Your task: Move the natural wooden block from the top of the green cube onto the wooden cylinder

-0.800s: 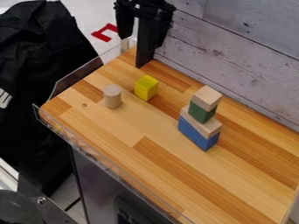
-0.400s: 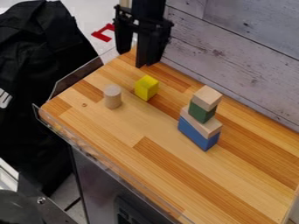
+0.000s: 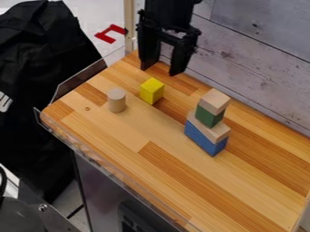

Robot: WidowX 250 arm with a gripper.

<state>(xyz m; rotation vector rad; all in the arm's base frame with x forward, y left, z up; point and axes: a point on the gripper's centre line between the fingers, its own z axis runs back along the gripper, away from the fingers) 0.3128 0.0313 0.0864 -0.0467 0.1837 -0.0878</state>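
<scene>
The gripper (image 3: 161, 69) hangs over the back left part of the wooden table, open, its two fingers pointing down with a gap between them. Nearest to its tips, a little toward the camera, is a yellow block (image 3: 152, 91). Left of that block, a pale wooden cylinder (image 3: 117, 100) stands upright. Farther right rises a stack: a blue block (image 3: 205, 140) at the bottom, a plain wooden piece (image 3: 209, 127) on it, then a green block (image 3: 209, 116), and a plain wooden block (image 3: 215, 101) on top, turned slightly.
A pale plank wall (image 3: 254, 50) runs along the table's back right side. Clear low guards edge the table (image 3: 181, 186) at the left and front. Black cloth (image 3: 42, 90) hangs beyond the left edge, and a red bracket-like piece (image 3: 111, 33) lies behind.
The gripper has come down and then shifted right, now reaching lower in the view than at first. The yellow block, the cylinder and the stack have stayed in place.
</scene>
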